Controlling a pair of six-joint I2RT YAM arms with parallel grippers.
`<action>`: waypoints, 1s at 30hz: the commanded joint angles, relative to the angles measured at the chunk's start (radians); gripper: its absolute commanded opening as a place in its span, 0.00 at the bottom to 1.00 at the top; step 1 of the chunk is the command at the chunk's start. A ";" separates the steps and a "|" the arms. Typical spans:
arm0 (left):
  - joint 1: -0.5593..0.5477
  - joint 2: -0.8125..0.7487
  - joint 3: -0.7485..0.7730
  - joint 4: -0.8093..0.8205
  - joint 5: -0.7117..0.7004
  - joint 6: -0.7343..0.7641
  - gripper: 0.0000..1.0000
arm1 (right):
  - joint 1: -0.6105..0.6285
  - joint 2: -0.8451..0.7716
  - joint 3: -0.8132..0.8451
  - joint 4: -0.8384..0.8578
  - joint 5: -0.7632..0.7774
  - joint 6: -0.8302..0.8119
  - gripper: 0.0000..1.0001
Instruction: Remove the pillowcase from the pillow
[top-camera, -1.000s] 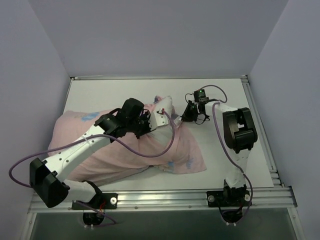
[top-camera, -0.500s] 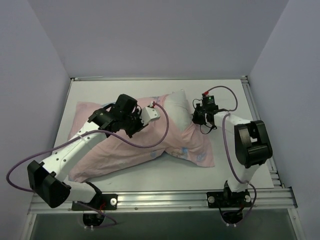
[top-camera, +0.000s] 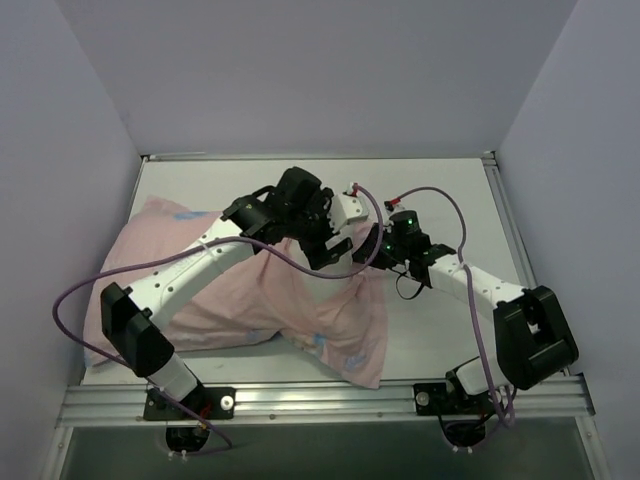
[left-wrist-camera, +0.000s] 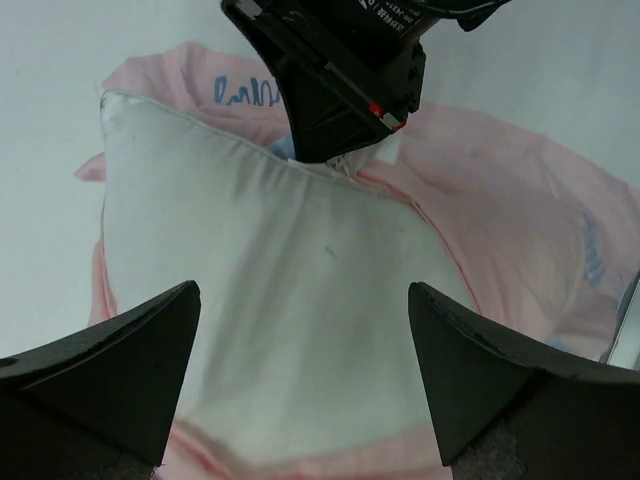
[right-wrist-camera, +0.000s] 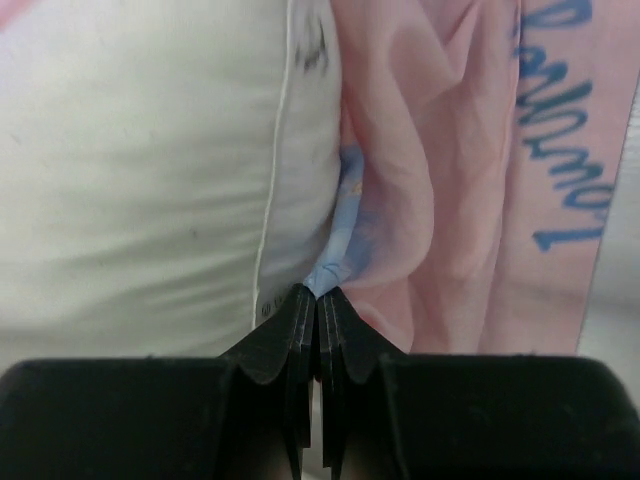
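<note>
A: Pink-and-blue thin fabric pillowcase (top-camera: 230, 310), status?
B: On surface (top-camera: 430, 340), partly off plump white pillow (left-wrist-camera: 280, 300). L end effector (left-wrist-camera: 302, 300) open over pillow; R end effector (right-wrist-camera: 318, 300) closed at case edge.
A: Next?
B: Prob. regrip pillow, pull case.

You have 1 pillow (left-wrist-camera: 280, 230), 1 pillowcase (top-camera: 220, 300) and 1 table (top-camera: 450, 190) in front of you. You are running 2 arms, the left arm (top-camera: 190, 275) and the right arm (top-camera: 470, 285), with 2 grippers, the left gripper (left-wrist-camera: 300, 300) and the right gripper (right-wrist-camera: 318, 297), plus 2 purple cables, the left cable (top-camera: 60, 296) and the right cable (top-camera: 430, 189).
</note>
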 joint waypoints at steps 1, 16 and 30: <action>-0.024 0.080 0.021 0.038 -0.007 -0.016 0.94 | 0.009 -0.070 -0.005 0.080 -0.064 0.075 0.00; -0.038 0.157 -0.184 0.016 -0.210 0.114 0.62 | -0.017 -0.166 0.003 -0.105 0.015 0.000 0.01; -0.015 0.077 -0.097 0.182 -0.283 -0.088 0.02 | 0.185 -0.403 -0.065 -0.066 0.218 0.290 0.72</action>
